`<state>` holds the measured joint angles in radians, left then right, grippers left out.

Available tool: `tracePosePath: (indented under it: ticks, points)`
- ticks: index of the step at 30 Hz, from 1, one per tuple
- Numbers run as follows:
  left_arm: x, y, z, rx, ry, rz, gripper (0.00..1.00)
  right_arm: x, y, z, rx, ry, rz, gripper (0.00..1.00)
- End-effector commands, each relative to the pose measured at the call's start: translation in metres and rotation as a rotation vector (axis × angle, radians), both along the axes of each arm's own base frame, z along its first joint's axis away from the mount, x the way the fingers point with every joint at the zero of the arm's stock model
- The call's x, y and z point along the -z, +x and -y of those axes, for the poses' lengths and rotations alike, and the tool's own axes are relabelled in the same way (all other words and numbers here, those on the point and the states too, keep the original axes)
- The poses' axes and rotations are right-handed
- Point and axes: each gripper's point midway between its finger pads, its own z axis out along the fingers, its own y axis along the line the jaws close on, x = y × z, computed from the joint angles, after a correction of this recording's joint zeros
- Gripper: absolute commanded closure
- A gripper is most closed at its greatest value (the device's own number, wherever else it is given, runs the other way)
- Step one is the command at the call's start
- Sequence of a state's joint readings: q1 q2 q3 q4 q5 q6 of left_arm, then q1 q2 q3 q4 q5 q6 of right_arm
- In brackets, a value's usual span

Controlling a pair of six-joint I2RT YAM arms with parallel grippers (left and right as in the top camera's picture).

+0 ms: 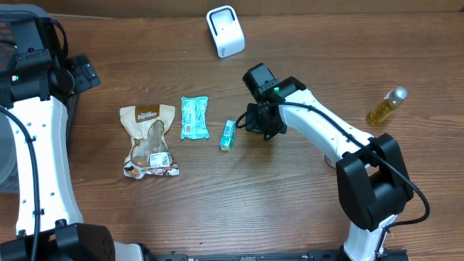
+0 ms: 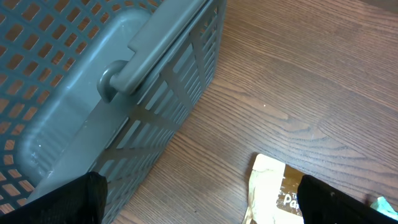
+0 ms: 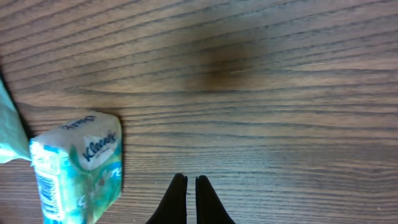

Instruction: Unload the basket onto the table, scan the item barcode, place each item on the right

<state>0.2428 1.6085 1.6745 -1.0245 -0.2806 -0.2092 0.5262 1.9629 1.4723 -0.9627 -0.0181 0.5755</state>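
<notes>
My right fingers (image 3: 188, 190) are clenched tight, tips pressed together with nothing between them, over the bare wooden counter (image 3: 280, 93). The Kleenex tissue pack (image 3: 78, 171) lies on the counter just beside them at about 9 o'clock, not touching. The white scanner (image 1: 225, 30) stands well apart at 12 o'clock. A teal packet (image 1: 193, 117) and a brown snack pouch (image 1: 148, 141) lie further toward 9 o'clock. My left fingers (image 1: 85, 72) are spread wide and empty, near a grey basket (image 2: 93, 93).

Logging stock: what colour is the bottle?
Amber-yellow bottle with a silvery cap; clearest in the overhead view.
</notes>
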Motion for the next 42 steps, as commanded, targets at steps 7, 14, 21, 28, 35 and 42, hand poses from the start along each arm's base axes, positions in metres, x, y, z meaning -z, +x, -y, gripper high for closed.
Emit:
tracePosePath:
  ticks: [7,14,21,28,35,42]
  points:
    - [-0.005,0.001,-0.003,-0.003,0.004,0.013,0.00,-0.013,-0.001,0.000,-0.010,-0.007,0.036,0.96]
    - [-0.005,0.001,-0.003,-0.003,0.004,0.013,0.00,-0.013,-0.008,-0.011,-0.042,-0.009,0.032,0.96]
    - [-0.005,0.001,-0.003,-0.003,0.004,0.013,0.01,-0.013,-0.007,-0.011,-0.042,-0.007,0.036,0.92]
    - [-0.005,0.001,-0.003,-0.003,0.004,0.013,0.00,-0.013,-0.008,-0.011,-0.045,-0.009,0.033,0.83]
    - [-0.005,0.001,-0.003,-0.003,0.004,0.013,0.00,-0.014,-0.005,-0.014,-0.039,0.009,0.044,0.80]
    - [-0.005,0.001,-0.003,-0.003,0.004,0.013,0.00,-0.017,-0.007,-0.033,-0.061,0.089,0.035,0.92]
